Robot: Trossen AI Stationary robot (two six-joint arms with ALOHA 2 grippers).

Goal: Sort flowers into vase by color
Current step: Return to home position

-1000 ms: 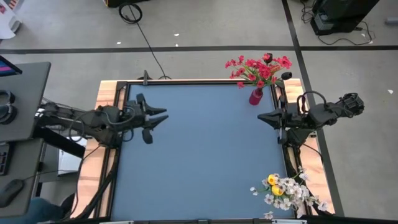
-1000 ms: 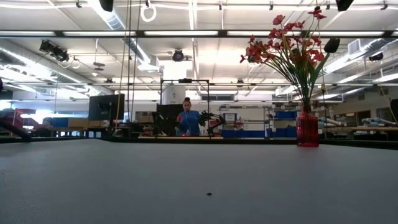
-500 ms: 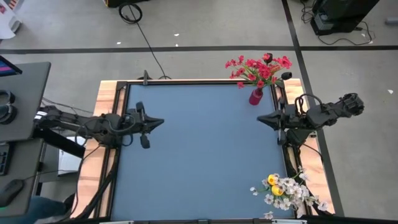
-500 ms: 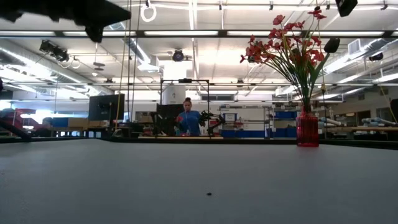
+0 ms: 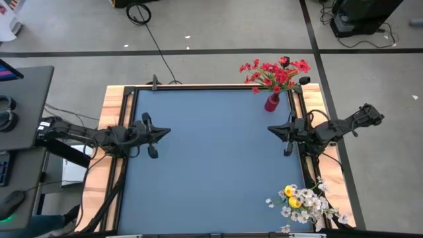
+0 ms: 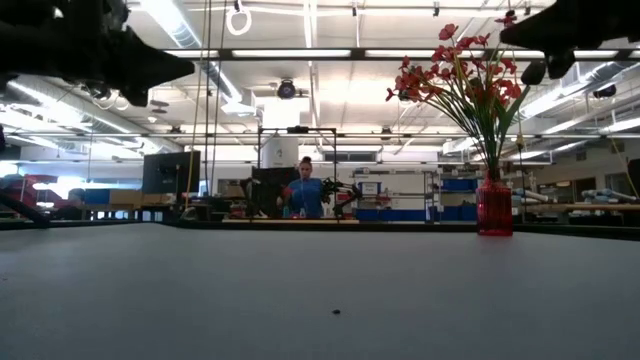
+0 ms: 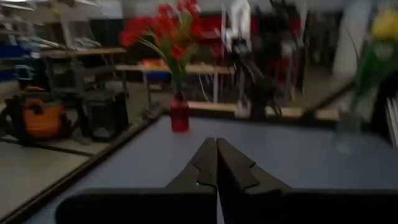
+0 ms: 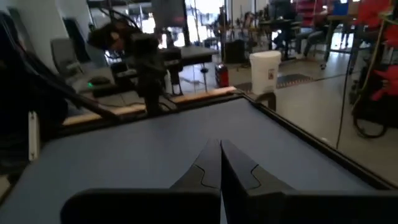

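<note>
Red flowers (image 5: 276, 71) stand by their stems in a red vase (image 5: 271, 102) at the table's far right corner; the low view shows the vase (image 6: 494, 208) upright. White and yellow flowers (image 5: 305, 201) stand in a bunch at the near right corner; what holds them is hidden. My left gripper (image 5: 167, 131) is shut and holds nothing, above the table's left edge. My right gripper (image 5: 270, 129) is shut and holds nothing, above the right edge. Each wrist view shows its own fingers shut: left gripper (image 7: 216, 163), right gripper (image 8: 220, 163).
The blue table top (image 5: 211, 165) lies bare between the two arms. A wooden border and dark frame (image 5: 125, 99) run round it. A person (image 6: 303, 190) stands far off in the room beyond the table.
My left gripper has shut and drawn back toward the table's left edge while sinking. My right gripper has stayed shut and sunk, its tips moving a little toward the table's middle. The flowers have not moved.
</note>
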